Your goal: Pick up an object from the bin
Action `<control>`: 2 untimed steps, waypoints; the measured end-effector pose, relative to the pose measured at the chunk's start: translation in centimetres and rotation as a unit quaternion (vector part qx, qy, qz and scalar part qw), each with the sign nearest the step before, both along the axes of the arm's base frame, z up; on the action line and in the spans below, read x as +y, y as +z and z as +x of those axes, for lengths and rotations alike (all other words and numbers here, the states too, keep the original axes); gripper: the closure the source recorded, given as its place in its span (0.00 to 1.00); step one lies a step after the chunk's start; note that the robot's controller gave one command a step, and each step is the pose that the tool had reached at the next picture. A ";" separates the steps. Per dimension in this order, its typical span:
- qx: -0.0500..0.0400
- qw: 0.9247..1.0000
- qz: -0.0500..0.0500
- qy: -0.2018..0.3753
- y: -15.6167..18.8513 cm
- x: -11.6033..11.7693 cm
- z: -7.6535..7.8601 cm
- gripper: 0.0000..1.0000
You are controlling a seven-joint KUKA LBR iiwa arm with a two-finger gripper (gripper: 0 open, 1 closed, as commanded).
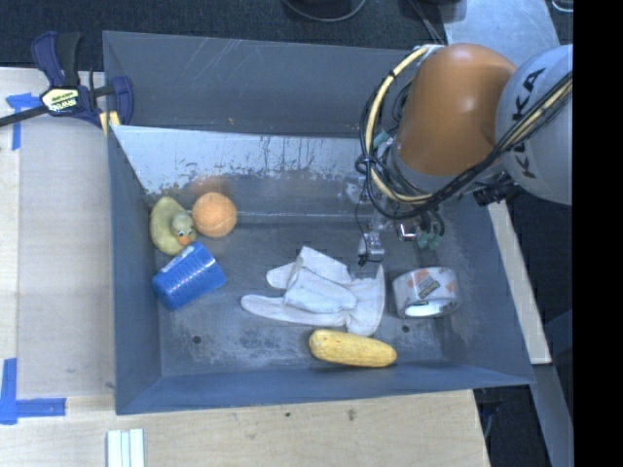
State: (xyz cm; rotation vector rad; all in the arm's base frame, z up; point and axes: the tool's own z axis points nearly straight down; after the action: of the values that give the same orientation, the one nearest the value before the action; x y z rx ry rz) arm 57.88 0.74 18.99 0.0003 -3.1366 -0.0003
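- Camera view, far left: the grey metal bin (136, 261) is seen from above, with its things spread loosely over the floor rather than heaped.
- At the left of the bin floor a yellow rubber duck (170, 227) is lying, touching or nearly touching an orange round ball (214, 214) on its right.
- Just below the duck a blue ribbed plastic cylinder (189, 275) is laid on its side, slightly tilted.
- Near the middle of the floor a white crumpled cloth (316, 292) is spread out, with folds reaching left and right.
- Just below the cloth's right part, near the front wall, a yellow elongated corn-like piece (352, 348) is lying lengthwise.
- The gripper (369, 251) is seen low in the bin, over the upper right edge of the white crumpled cloth, between the cloth and the tape roll.
- Nothing can be made out in the gripper's grasp, and whether it is open or closed cannot be told.
- Just right of the cloth a roll of clear tape with a white and orange label (424, 292) is resting, apart from the gripper.
- Above, at the right, the arm's rounded orange cover (453, 110) with looped cables is held over the back right part of the bin.
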 end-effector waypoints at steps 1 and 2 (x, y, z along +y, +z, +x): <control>-0.004 1.000 0.000 0.000 0.5 0.0 0.1 0.00; -0.008 1.000 0.000 0.022 -3.5 0.3 0.5 0.00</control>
State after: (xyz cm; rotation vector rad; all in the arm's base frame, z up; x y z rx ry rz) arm 58.41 1.08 15.46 0.0685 -3.1509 0.0002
